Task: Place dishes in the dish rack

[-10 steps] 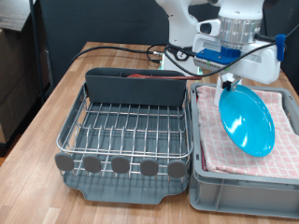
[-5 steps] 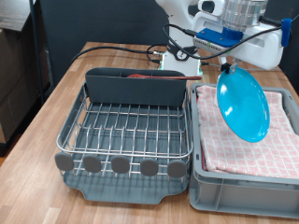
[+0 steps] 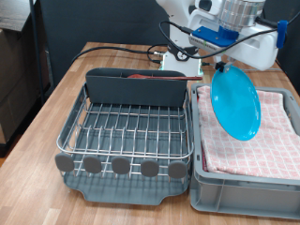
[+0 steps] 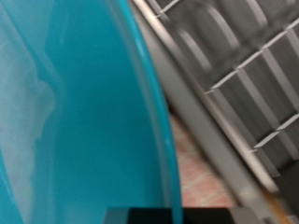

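Clamped on the top edge of the plate (image 3: 234, 103), the jaws of the gripper (image 3: 220, 67) hold it hanging in the air, tilted nearly on edge, with its hollow face turned toward the exterior view's right. The plate hangs above the grey bin (image 3: 246, 187) and its checked cloth (image 3: 272, 141), over the bin's side nearest the dish rack (image 3: 127, 136), and touches neither. The rack sits just to the exterior view's left of the bin on the wooden table (image 3: 42, 117). Its wire floor is bare of dishes, and its tall grey back wall (image 3: 136, 91) stands at the far side, with a row of round tabs (image 3: 120, 166) along the near edge. Something thin and reddish (image 3: 155, 78) shows just behind that wall, too little of it to name. Black cables (image 3: 112, 49) trail across the table behind the rack.

Only the exterior view shows the arm and the whole layout. The wrist view is filled mostly by the plate's blue surface (image 4: 75, 112), seen very close and blurred. Beside its curved rim it shows the rack's wires (image 4: 243, 65) from above and a strip of the pinkish cloth (image 4: 201, 173), so the plate's edge lies close over the border between rack and bin. A fingertip (image 4: 140, 216) shows as a dark shape at the frame's edge.
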You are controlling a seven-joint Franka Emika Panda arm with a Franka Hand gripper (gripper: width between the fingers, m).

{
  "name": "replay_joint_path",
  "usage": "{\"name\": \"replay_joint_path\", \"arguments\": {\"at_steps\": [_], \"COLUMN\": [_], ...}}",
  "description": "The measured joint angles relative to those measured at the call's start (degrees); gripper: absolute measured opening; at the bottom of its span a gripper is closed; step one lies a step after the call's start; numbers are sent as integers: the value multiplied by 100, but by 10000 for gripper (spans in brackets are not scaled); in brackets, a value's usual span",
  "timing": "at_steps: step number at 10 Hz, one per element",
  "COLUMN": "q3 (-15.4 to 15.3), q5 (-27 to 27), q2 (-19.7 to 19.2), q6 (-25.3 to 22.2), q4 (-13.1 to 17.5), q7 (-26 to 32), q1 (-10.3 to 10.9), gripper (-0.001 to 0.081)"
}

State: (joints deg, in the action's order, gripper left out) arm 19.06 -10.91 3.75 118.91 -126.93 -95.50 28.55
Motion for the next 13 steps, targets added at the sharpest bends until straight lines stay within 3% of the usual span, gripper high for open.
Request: {"name": "replay_joint_path", "arguments": {"at_steps": [4, 8, 10, 13], "q3": [352, 698, 756, 789], "q5": [-700, -1640, -1869, -1965], "q2": [97, 94, 33, 33], "q6": [-1061, -1680, -1787, -1718], "q4": [482, 959, 1159, 1138], "q7": [961, 2100, 2603, 2527], "q1": [-175, -331, -338, -339], "gripper": [17, 17, 17, 17]}}
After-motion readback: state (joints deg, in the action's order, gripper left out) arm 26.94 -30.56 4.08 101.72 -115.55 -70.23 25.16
